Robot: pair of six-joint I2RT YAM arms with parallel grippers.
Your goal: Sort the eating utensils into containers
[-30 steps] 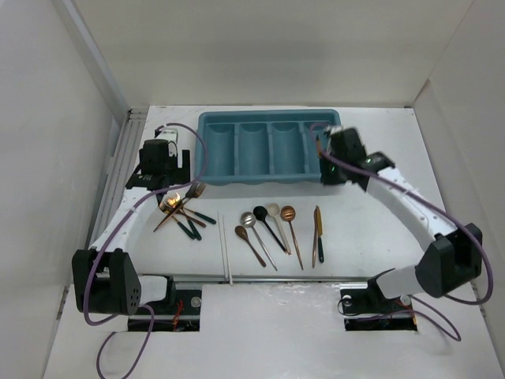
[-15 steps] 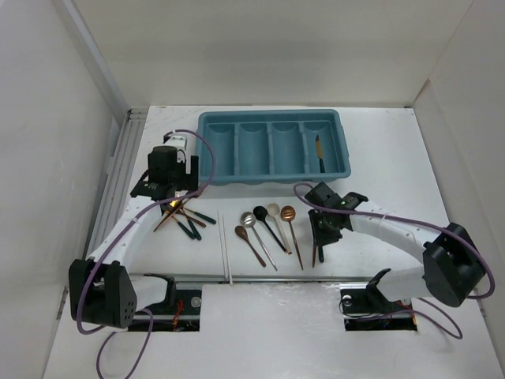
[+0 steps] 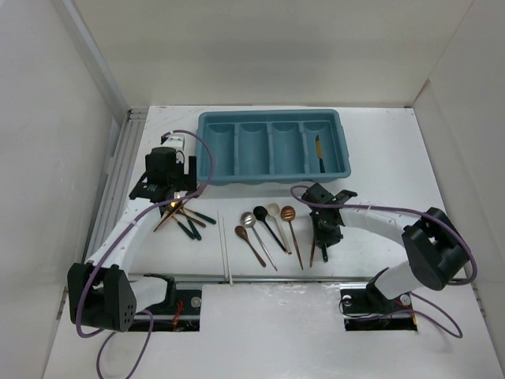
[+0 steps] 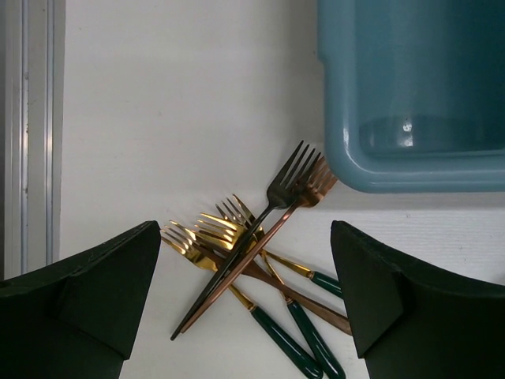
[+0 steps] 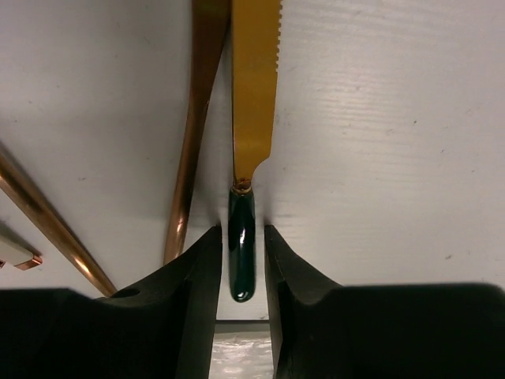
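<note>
Change noted: a second ago the right hand (image 3: 326,233) was up over the right end of the tray (image 3: 268,116); it has since left a dark-handled knife (image 3: 319,152) in the rightmost slot and come down on the pair of knives left on the table (image 3: 379,150). One utensil is therefore sorted, the other three slots are bare, and the next pick appears to be starting. In the right wrist view the right hand (image 5: 241,260) has its fingers (image 5: 197,300) set low, straddling the green handle of the gold knife (image 5: 254,95). The opening is narrow, with only a thin gap at each side, so I judge the knife flanked and not yet clamped. That knife lies flat, with a serrated gold blade and a glossy dark green handle. A copper knife (image 5: 193,142) lies just beside it, near enough to be dragged along. The left hand (image 4: 245,300) is wide open and holds nothing, poised above the crossed forks (image 4: 245,253), which lie just beside the tray's left corner. These are gold with green handles, plus one black and one copper, and they overlap. The spoons (image 3: 264,225) and chopsticks (image 3: 225,249) lie on the table between the two hands, unsorted.
</note>
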